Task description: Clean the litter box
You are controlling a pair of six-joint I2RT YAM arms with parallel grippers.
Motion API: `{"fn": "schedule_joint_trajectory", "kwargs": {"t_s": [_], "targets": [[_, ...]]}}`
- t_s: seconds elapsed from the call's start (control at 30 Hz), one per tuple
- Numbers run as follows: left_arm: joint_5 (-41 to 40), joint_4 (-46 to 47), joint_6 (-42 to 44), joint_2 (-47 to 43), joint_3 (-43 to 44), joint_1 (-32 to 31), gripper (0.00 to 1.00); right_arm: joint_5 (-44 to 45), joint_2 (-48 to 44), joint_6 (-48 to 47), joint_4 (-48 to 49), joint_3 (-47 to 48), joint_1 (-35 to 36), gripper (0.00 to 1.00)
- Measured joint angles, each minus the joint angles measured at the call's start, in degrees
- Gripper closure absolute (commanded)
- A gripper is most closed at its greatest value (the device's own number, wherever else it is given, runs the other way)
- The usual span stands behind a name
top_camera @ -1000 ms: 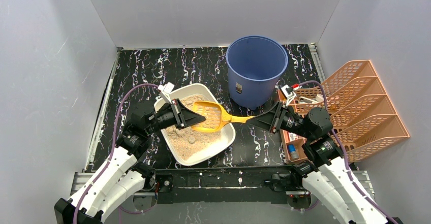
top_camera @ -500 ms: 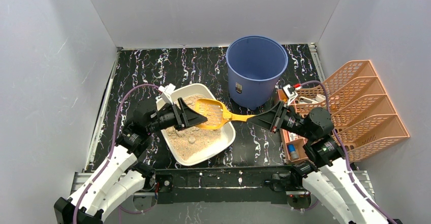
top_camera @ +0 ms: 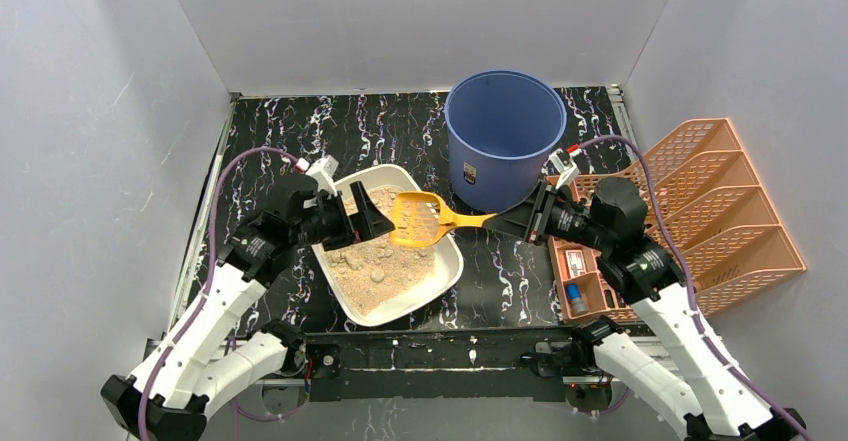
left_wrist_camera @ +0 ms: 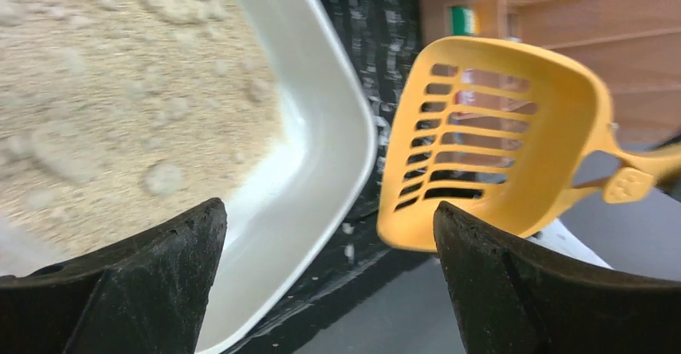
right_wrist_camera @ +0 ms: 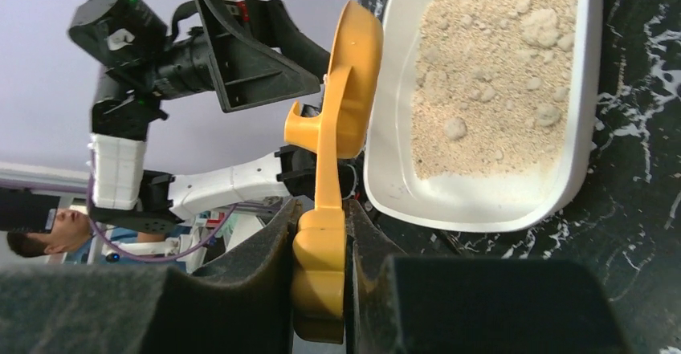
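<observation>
The right gripper (top_camera: 497, 223) clamps the handle of the yellow litter scoop (top_camera: 417, 219), which looks empty, over the litter box (top_camera: 385, 175) at 7 o'clock from the blue bucket (top_camera: 505, 126). The left gripper (top_camera: 368, 223) gapes open. Next, I'd say: dig under a clump.

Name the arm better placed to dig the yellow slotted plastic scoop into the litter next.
Right. The right gripper is shut on the handle of the yellow slotted plastic scoop, its head close by the shallow white plastic litter box. The left gripper is open and holds nothing.
</observation>
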Motion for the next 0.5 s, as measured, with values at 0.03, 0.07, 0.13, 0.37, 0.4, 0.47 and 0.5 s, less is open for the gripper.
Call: {"fn": "schedule_joint_trajectory", "kwargs": {"t_s": [0.03,0.07,0.13,0.37,0.4,0.47,0.5], "targets": [[-1.8,-1.9,0.9,0.5,0.9,0.0,0.02,0.5,1.2,-0.9,-2.0,1.4,0.0,0.99],[-4.1,-4.3,1.9,1.1,2.0,0.0,0.02,0.9,1.9,-1.8,-3.3,2.5,0.0,0.99],[-9.2,-9.0,3.5,2.1,4.0,0.0,0.02,2.6,4.7,-3.5,-8.2,5.8,0.0,0.99],[-26.0,-20.5,5.6,4.0,10.4,0.0,0.02,8.1,13.3,-7.6,-21.8,16.5,0.0,0.99],[-28.1,-21.3,5.6,4.1,10.4,0.0,0.02,9.0,14.3,-7.8,-23.5,17.7,0.0,0.99],[-31.3,-22.3,5.5,4.3,9.9,0.0,0.02,10.5,15.8,-7.9,-26.3,19.4,0.3,0.99],[-32.4,-22.2,5.5,4.4,9.4,0.0,0.02,11.2,16.3,-7.9,-27.2,19.8,0.6,0.99]]}}
